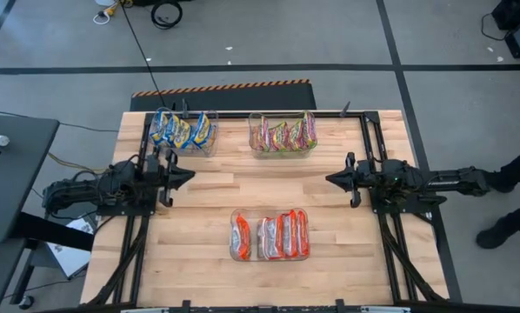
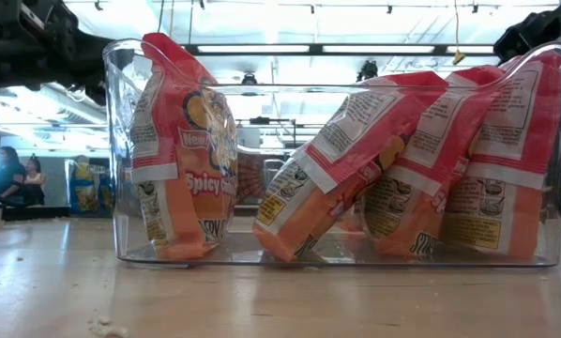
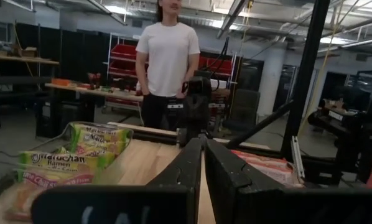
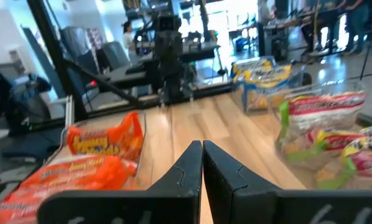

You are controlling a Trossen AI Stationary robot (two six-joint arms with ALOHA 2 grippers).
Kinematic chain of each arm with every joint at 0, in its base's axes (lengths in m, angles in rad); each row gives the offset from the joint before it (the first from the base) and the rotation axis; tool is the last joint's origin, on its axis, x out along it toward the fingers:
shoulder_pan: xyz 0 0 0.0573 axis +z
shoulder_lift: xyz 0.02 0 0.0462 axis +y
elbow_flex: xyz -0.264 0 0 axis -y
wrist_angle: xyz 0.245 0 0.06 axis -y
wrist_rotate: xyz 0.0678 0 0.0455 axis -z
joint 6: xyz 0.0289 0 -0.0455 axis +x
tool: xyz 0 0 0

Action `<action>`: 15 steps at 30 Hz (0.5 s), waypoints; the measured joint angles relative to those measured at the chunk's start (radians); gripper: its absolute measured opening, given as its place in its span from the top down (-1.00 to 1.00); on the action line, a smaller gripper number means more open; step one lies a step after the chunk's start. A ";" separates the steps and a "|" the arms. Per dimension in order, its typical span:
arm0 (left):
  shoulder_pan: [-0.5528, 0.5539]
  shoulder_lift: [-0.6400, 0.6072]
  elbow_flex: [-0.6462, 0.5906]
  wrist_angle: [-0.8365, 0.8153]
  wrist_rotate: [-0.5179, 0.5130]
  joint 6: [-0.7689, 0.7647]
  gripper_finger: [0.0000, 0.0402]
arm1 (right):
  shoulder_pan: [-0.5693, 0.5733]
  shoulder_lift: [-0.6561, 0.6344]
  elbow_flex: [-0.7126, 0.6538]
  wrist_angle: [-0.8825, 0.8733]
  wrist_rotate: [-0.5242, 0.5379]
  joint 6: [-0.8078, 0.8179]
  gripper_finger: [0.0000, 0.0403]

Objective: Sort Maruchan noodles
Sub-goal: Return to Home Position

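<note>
I count three clear bins and two arms on the wooden surface (image 1: 243, 187), and every noodle packet I can see is inside a bin.

At the left side, the left gripper (image 1: 187, 176) hangs over the surface about halfway from front to back and points toward the centre. Its jaws are closed against each other and hold nothing.

The far-left bin (image 1: 210, 153) holds the blue-yellow packets (image 1: 182, 130), which stand on edge side by side. I count about four, but they overlap and I cannot be sure of the number.

The near bin (image 2: 119, 160) sits close to the front edge, near the middle. It holds four orange packets (image 1: 282, 235). In the low view, one of them stands almost upright at the left end (image 2: 182, 150). The other three lean on each other against the right wall (image 2: 421, 160), with bare bin floor between the one and the three.

The far-centre bin (image 1: 282, 155) stands just to the right of the blue one, with a gap between the two bins. It holds the green and pink packets (image 1: 283, 135), packed on edge. I see five or six and cannot fix the number.

At the right side, the right gripper (image 1: 331, 179) faces the left one across the bare middle of the surface, well apart from it. Its jaws are also pressed together and empty.

In the left wrist view, a person in a white shirt (image 3: 168, 56) stands in the room beyond the table.
</note>
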 joint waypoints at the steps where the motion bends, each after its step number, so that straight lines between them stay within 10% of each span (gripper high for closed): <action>1: 0.000 0.000 0.000 0.001 0.000 0.008 0.86 | 0.000 0.000 0.000 0.008 0.001 -0.001 0.91; 15: -0.001 0.000 0.000 -0.037 0.124 0.051 0.86 | 0.000 0.000 0.000 0.045 -0.029 -0.077 0.91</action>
